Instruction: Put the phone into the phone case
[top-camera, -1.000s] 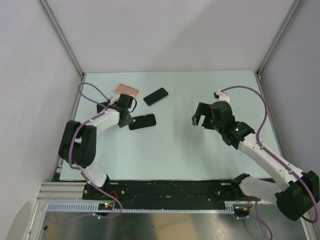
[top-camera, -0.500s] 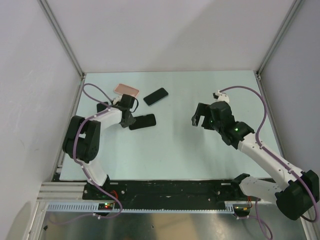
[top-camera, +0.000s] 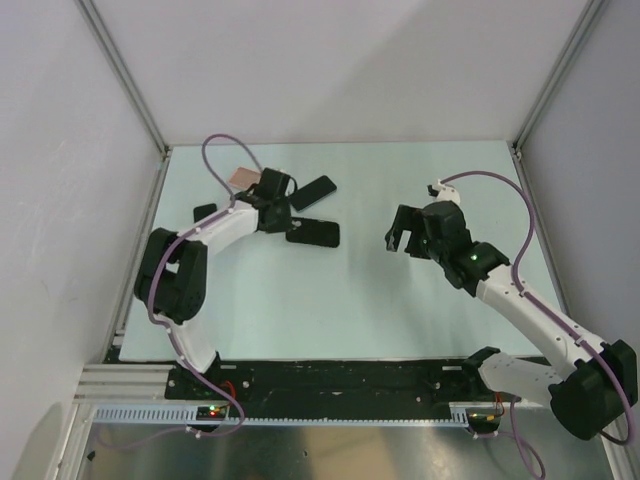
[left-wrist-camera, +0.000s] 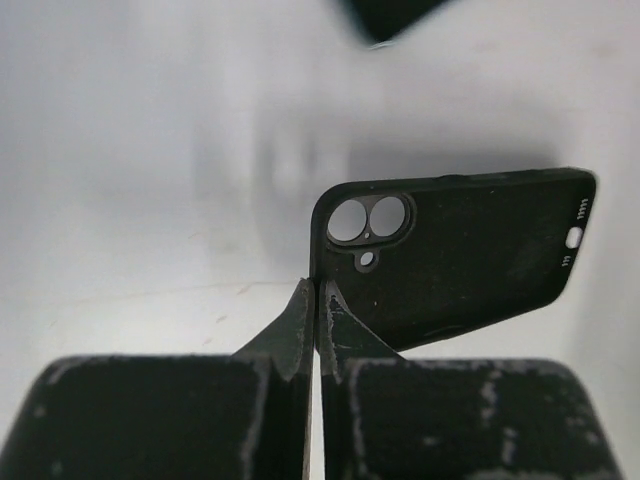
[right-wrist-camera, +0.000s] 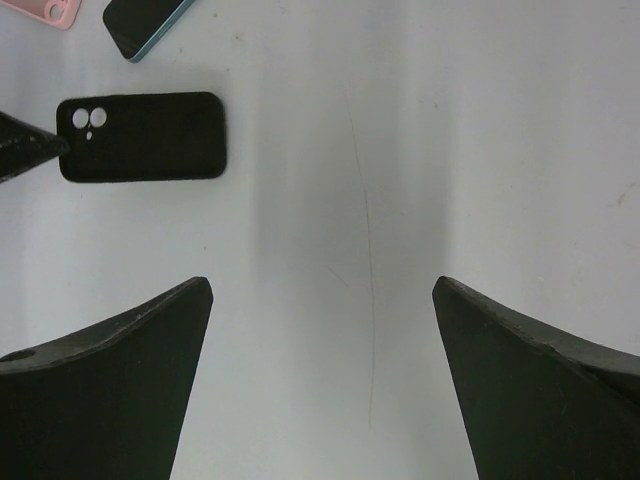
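A: What differs from a second ago?

B: The left arm reaches farther out and to the right. The left tool is closed, its fingertips pinching the camera corner of the black case. That slab now is farther right over the counter than it did.

A: So it is nudged, not lifted?

B: No; it is held just off the counter, its edge pinched between the fingers.

A: And the task's own things?

B: The phone case, salmon pink, lies at the far left, partly hidden behind the left wrist. The phone rests just right of it, apart from it.

A: The right arm?

B: The right tool hovers wide open and empty, well to the right.

A: Meaning?

B: Probably clearing clutter; the phone is not yet in the case.
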